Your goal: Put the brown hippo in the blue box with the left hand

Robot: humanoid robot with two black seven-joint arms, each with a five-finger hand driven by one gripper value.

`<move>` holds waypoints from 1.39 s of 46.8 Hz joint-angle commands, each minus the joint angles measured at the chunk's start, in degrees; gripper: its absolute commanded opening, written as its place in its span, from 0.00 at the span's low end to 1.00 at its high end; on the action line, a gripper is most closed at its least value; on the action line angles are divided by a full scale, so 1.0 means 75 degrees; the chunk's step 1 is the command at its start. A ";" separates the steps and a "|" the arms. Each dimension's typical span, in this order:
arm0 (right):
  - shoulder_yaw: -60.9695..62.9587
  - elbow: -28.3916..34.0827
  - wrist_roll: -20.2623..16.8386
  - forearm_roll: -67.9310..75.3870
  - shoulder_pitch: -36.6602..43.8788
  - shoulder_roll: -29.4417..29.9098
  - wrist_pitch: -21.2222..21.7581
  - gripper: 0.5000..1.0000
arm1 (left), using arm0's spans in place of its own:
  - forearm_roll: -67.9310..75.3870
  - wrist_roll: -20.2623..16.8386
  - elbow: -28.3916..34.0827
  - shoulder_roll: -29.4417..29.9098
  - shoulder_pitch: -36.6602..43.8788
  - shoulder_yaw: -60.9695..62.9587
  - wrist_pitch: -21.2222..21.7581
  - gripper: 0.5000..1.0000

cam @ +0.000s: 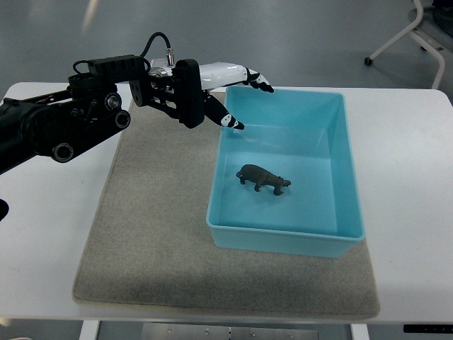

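White desk (410,177) with a grey mat (148,234) on it, office chair legs (410,32) poking in at the top right. Blue box (283,237) sits on the mat - the brown hippo (264,178) stands inside, on the box floor. Left hand (230,95) hovers over the box's top-left corner, fingers spread, holding nothing.

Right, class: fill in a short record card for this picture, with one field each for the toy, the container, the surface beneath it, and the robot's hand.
toy: small brown plastic hippo, standing on the box floor
container: light blue rectangular plastic box, open top, holding only the hippo
surface: grey felt mat on a white table; box rests on the mat's right part
left hand: over the box's far left corner, fingers spread, holding nothing
right hand: not visible
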 commanded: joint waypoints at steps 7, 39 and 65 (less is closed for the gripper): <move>0.0000 0.0000 0.0000 0.0000 0.0000 0.0000 0.0000 0.87 | -0.0693 0.0006 0.0666 0.0049 -0.0024 -0.0177 0.0228 0.96; 0.0000 0.0000 0.0000 0.0000 0.0000 0.0000 0.0000 0.87 | -0.3482 0.0030 0.1862 0.0108 0.0152 -0.0048 0.0662 0.99; 0.0000 0.0000 0.0000 0.0000 0.0000 0.0000 0.0000 0.87 | -0.8814 0.0545 0.2589 -0.0009 0.0410 -0.0083 0.0685 0.99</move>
